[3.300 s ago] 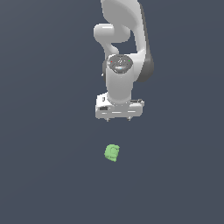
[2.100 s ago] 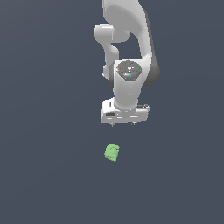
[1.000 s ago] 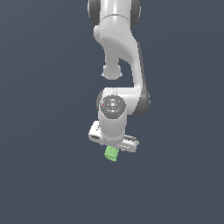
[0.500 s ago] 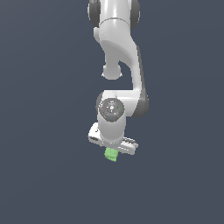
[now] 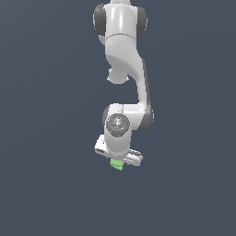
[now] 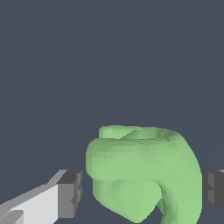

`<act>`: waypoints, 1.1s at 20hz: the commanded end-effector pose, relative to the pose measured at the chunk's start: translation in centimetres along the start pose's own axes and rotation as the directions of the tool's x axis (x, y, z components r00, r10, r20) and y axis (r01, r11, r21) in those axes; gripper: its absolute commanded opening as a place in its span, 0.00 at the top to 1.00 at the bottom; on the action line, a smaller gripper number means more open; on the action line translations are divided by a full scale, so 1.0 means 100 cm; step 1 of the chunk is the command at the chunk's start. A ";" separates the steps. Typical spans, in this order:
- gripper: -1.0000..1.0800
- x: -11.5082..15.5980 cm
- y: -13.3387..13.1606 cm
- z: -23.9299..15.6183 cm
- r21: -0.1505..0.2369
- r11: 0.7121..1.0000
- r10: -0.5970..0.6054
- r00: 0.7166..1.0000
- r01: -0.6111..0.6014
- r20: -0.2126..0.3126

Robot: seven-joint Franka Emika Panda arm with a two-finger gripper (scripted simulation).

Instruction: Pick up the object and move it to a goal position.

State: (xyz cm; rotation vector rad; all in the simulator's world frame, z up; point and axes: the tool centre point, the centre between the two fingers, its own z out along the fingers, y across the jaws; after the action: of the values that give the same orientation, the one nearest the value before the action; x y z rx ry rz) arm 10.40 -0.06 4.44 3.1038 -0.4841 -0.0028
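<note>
Between the claw's [image 6: 142, 188] parted fingers [image 6: 70, 192], green block [image 6: 142, 173], untouched.

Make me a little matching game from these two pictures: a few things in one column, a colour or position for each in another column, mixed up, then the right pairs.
Things:
1. the object
2. the gripper
3. the arm
4. the finger pads

Descriptions:
A. dark grey, one on each side of the block with a gap showing
B. white, reaching down from the top of the exterior view
C. light green and lumpy, sitting between the two fingers
D. white, lowered right over the block so only a bit of green shows beneath it

Pairs: 1-C, 2-D, 3-B, 4-A
</note>
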 end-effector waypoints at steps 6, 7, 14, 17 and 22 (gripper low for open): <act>1.00 0.002 -0.001 0.004 0.001 1.000 0.000 1.000 0.000 -0.002; 1.00 0.002 -0.001 0.004 0.001 1.000 0.000 1.000 0.000 -0.002; 1.00 0.002 -0.001 0.004 0.001 1.000 0.000 1.000 0.000 -0.002; 1.00 0.002 0.000 0.004 0.001 1.000 0.000 1.000 0.000 -0.002; 1.00 -0.001 0.000 -0.002 0.001 1.000 0.000 1.000 0.000 -0.002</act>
State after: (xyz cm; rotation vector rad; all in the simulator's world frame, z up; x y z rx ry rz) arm 10.34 -0.07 4.36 3.1038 -0.4847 -0.0015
